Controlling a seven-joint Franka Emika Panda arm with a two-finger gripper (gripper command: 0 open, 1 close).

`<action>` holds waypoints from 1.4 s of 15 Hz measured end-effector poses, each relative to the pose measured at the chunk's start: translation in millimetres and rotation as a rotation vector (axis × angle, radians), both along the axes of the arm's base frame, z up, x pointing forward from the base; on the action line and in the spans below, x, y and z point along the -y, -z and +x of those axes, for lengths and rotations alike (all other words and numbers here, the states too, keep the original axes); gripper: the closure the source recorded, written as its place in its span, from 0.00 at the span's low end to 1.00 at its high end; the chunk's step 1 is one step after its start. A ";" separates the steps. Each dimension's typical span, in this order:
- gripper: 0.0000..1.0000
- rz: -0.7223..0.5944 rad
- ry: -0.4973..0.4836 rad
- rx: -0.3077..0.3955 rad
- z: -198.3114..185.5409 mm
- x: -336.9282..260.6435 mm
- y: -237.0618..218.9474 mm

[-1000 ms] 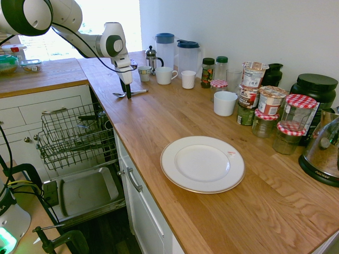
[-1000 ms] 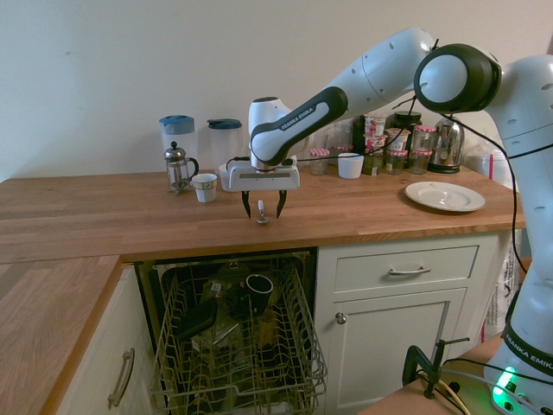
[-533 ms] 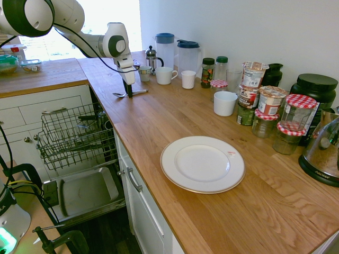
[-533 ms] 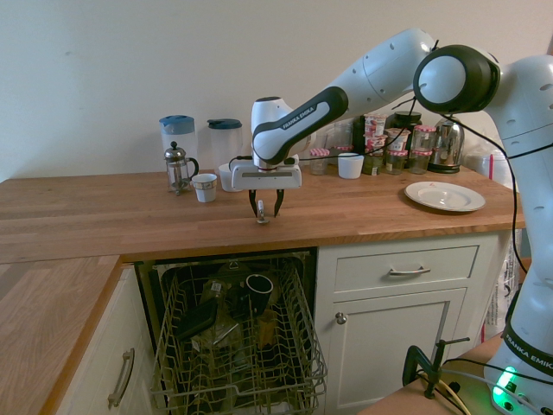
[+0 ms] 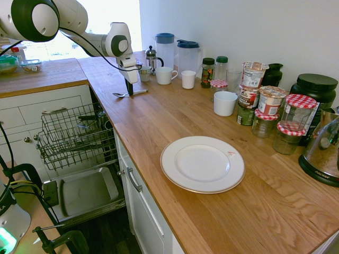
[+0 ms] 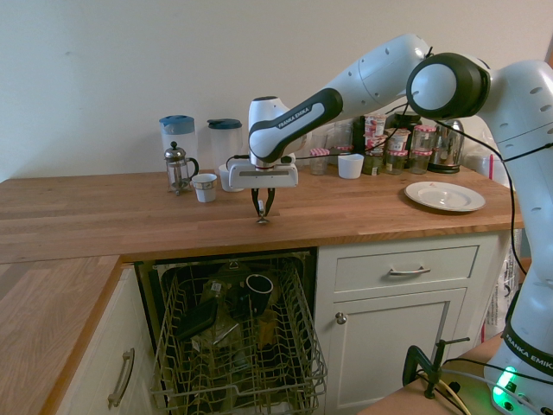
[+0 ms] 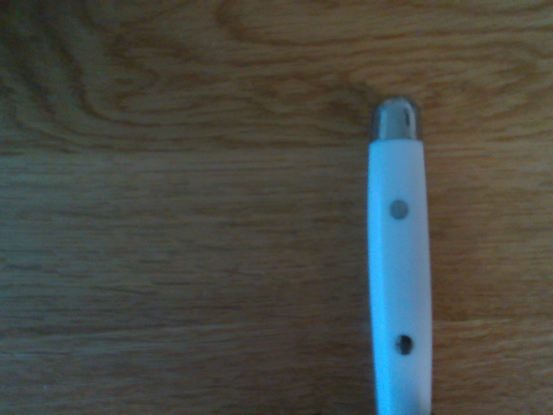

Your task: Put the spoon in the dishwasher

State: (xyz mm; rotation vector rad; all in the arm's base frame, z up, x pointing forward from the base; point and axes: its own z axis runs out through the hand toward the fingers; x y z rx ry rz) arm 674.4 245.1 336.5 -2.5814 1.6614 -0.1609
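Note:
The spoon (image 5: 139,92) lies flat on the wooden counter near its front edge, just above the open dishwasher. In the wrist view its handle (image 7: 397,259) looks white with two rivets and a metal tip. My gripper (image 5: 128,91) points straight down at it, and the second exterior view shows the gripper (image 6: 262,210) with its fingers drawn close together around the spoon (image 6: 262,221), which still rests on the wood. Below, the dishwasher's wire rack (image 5: 74,135) is pulled out over the dropped door (image 5: 85,193). The rack (image 6: 233,346) holds several dark items.
Behind the gripper stand a small cup (image 5: 144,73), a French press (image 5: 152,58), two jugs and white mugs (image 5: 165,75). A white plate (image 5: 202,164) lies mid-counter, with jars (image 5: 265,103) along the wall. White drawers (image 6: 406,270) flank the dishwasher.
The fingers have closed from wide apart to nearly together around the spoon. The arm has shifted only slightly.

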 end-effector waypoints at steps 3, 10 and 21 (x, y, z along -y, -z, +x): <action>1.00 0.002 -0.009 0.001 3.3 -3.8 -1.6; 1.00 -0.004 -0.031 0.036 -63.1 -39.2 -56.1; 1.00 0.050 -0.132 -0.013 -285.6 -109.8 45.9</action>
